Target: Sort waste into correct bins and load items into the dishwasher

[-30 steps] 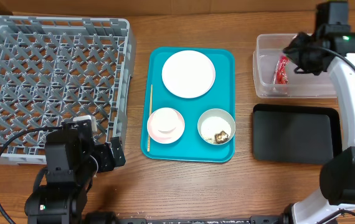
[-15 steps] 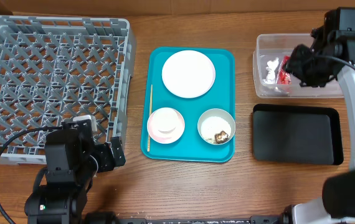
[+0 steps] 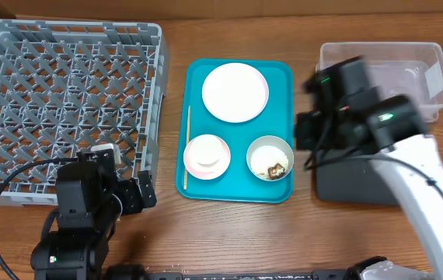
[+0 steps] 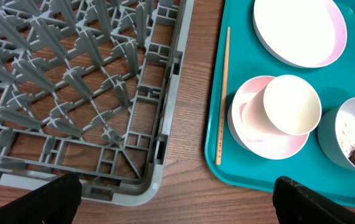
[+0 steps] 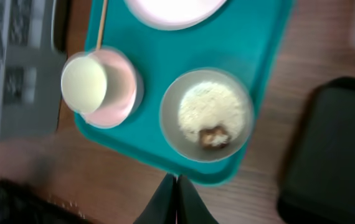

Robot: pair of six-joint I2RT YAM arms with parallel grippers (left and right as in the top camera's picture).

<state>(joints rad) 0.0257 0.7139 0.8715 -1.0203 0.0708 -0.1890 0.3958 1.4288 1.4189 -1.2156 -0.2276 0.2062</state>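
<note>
The grey dish rack (image 3: 66, 101) fills the left. On the teal tray (image 3: 280, 78) lie the white plate (image 3: 235, 92), the pink bowl (image 3: 198, 159) with the white cup (image 3: 208, 150) in it, and the grey bowl (image 3: 270, 158) holding rice (image 5: 212, 106) and a brown lump (image 5: 213, 137). My right gripper (image 5: 177, 186) is shut and empty, raised between the teal tray and the bins. My right arm covers part of the clear tub (image 3: 408, 54) and the black tray (image 3: 369, 183). Wrapper and tissue are hidden. My left gripper (image 4: 177, 208) is wide open at the rack's front corner.
A thin wooden stick (image 3: 188, 148) lies along the teal tray's left edge. The left wrist view shows the rack's front wall (image 4: 159, 143) and bare wood between rack and tray.
My right arm swung from over the clear tub to the left and forward, now beside the grey bowl. A white tissue showed in the tub half a second ago. The left arm is still.
</note>
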